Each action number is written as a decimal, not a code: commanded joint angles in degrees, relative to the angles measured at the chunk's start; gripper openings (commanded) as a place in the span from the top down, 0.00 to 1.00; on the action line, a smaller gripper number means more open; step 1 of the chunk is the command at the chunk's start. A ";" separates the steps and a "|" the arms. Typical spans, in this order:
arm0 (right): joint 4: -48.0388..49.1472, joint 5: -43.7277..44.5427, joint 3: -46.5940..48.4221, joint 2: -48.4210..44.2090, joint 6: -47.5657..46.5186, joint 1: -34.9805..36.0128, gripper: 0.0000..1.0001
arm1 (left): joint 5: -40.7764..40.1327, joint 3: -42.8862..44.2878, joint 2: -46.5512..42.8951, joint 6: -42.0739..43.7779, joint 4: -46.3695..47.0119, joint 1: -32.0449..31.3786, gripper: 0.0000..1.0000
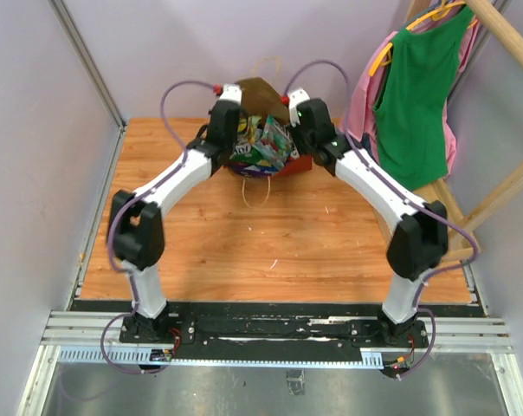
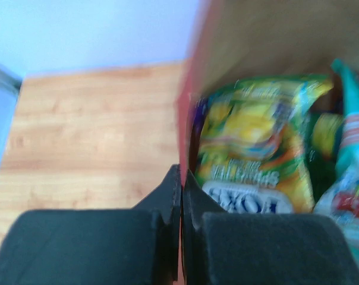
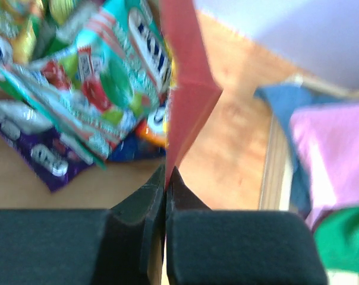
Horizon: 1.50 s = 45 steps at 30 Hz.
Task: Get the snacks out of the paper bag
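The red paper bag (image 1: 260, 94) stands at the far middle of the table, its mouth towards me and packets showing inside. My left gripper (image 2: 180, 178) is shut on the bag's left red wall (image 2: 185, 113). My right gripper (image 3: 166, 175) is shut on the bag's right red wall (image 3: 188, 89). Inside, the left wrist view shows a green-yellow packet (image 2: 257, 148) and a teal-white packet (image 2: 353, 148). The right wrist view shows the teal-white packet (image 3: 102, 83), a purple packet (image 3: 43, 154), an orange-red packet (image 3: 153, 127) and a blue garment (image 3: 129, 149).
A beige loop handle (image 1: 255, 191) hangs from the near side of the bag. Green (image 1: 413, 104) and pink (image 1: 365, 95) garments hang on a wooden rack at the far right. Grey walls close in the left and back.
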 commanded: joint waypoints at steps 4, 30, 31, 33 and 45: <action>35.43 -6.54 -38.99 -25.52 10.36 0.80 0.96 | 0.81 -49.76 -35.72 -10.37 40.23 -0.98 0.99; 40.42 8.47 -74.68 -32.56 32.47 10.06 0.88 | -1.85 -84.73 -46.44 -28.49 44.96 -12.88 0.99; 40.54 8.59 -75.32 -32.34 33.05 10.07 0.88 | -2.20 -85.17 -45.68 -29.11 45.42 -13.20 0.99; 40.47 9.07 -75.50 -31.12 33.22 10.01 0.88 | -2.43 -85.17 -43.77 -30.13 45.80 -13.44 0.99; 37.67 9.56 -66.66 -19.99 31.71 9.28 0.87 | -3.07 -78.80 -31.26 -30.69 48.90 -12.97 0.95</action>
